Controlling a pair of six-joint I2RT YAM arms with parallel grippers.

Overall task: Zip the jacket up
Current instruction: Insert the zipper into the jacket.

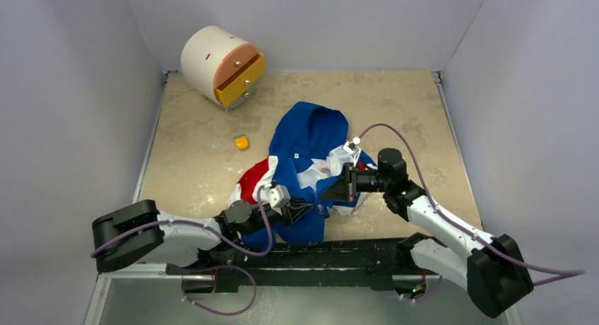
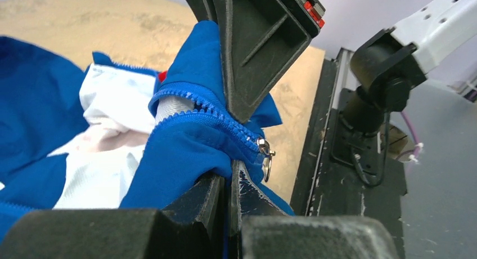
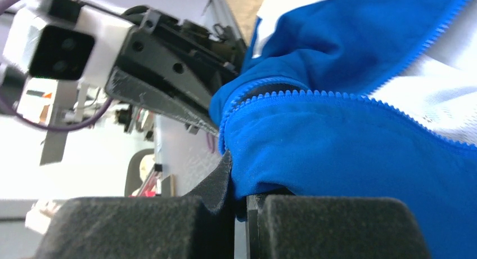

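Tabletop: a beige, mottled surface is seen, walled in white on three sides, with a black base rail along the near edge.
Jacket: it is laid crumpled at the middle of the tabletop, blue hood toward the far side and red and white panels at its near left; its near hem is lifted between the two end effectors.
Drawer unit: a white drum with yellow drawer fronts is set at the far left corner, well apart from the jacket.
Left end effector: it is clamped shut on blue jacket fabric at the near hem, with the slider seen just past its fingertips in the wrist view.
Right end effector: it is closed on a fold of blue fabric beside the zipper, facing the left one and almost touching it.
Obstruction: the near hem is covered from above by both end effectors; in the left wrist view part of the zipper is hidden behind the right end effector.
Zipper: the blue teeth are joined at the slider and parted farther along, with white lining shown between them.
Block: a small yellow block is lying left of the jacket, near but apart.
Slider: a metal slider with a hanging ring pull is seated at the zipper's bottom end.
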